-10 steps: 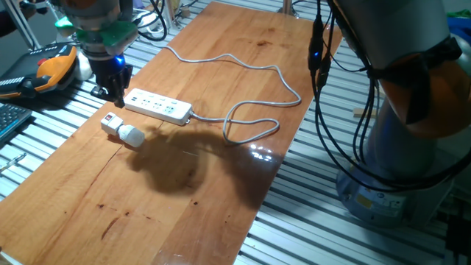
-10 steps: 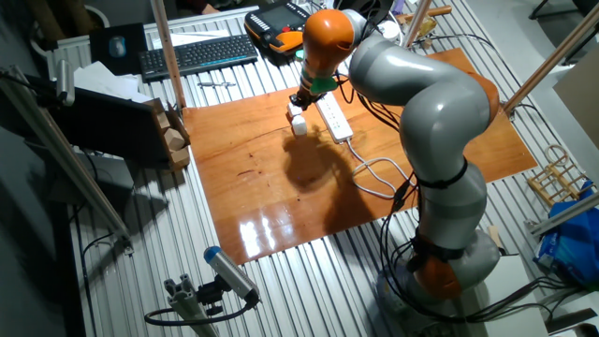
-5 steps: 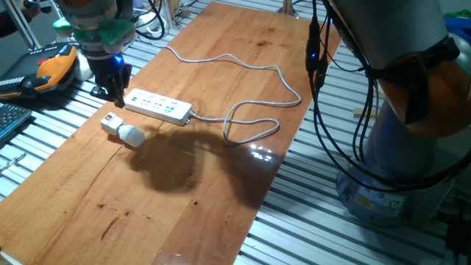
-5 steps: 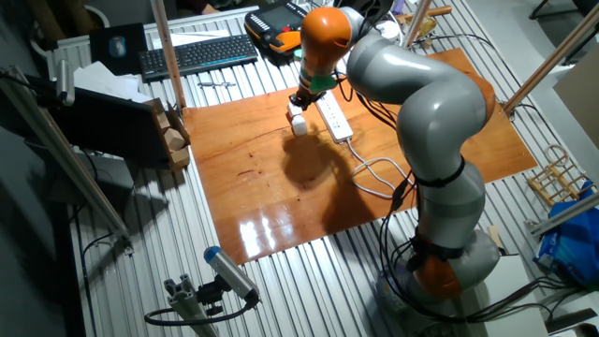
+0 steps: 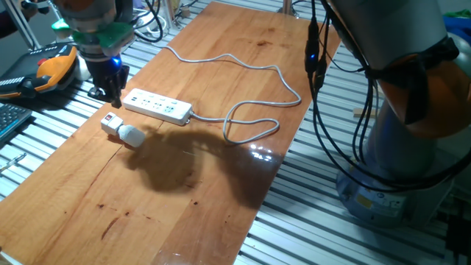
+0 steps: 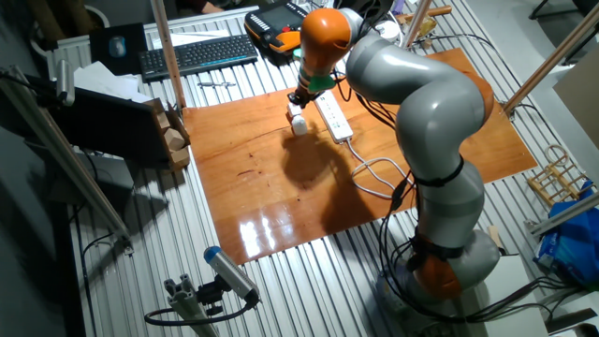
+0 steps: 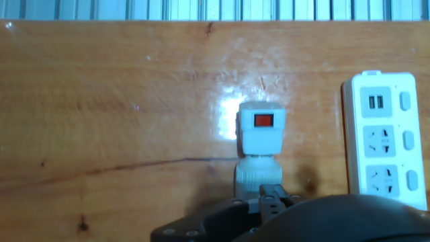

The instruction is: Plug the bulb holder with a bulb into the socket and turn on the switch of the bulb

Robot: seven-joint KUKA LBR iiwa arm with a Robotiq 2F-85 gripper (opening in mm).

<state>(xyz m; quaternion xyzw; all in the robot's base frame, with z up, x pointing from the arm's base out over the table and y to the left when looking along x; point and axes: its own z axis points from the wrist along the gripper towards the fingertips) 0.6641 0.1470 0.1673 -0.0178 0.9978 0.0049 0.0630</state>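
The white bulb holder (image 5: 111, 124) lies on its side on the wooden table, joined to the frosted bulb (image 5: 133, 136). The white power strip socket (image 5: 157, 106) lies just right of it, with its grey cable (image 5: 250, 96) looping away. My gripper (image 5: 111, 93) hovers over the bulb and holder, left of the strip, and holds nothing. In the hand view the holder (image 7: 262, 129) shows its red switch, the bulb (image 7: 257, 176) is partly hidden by my gripper (image 7: 271, 194), whose fingers look closed, and the socket (image 7: 383, 144) is at the right. The other fixed view shows my gripper (image 6: 299, 99), the holder (image 6: 299, 123) and the socket (image 6: 334, 117).
The table's edge is just left of the holder, with slatted metal (image 5: 44, 125) beyond. An orange and black device (image 5: 51, 68) and a keyboard (image 6: 198, 54) lie off the table. A wooden stand (image 6: 173, 136) is at the table's far corner.
My gripper has barely moved. The holder, bulb and socket have not moved.
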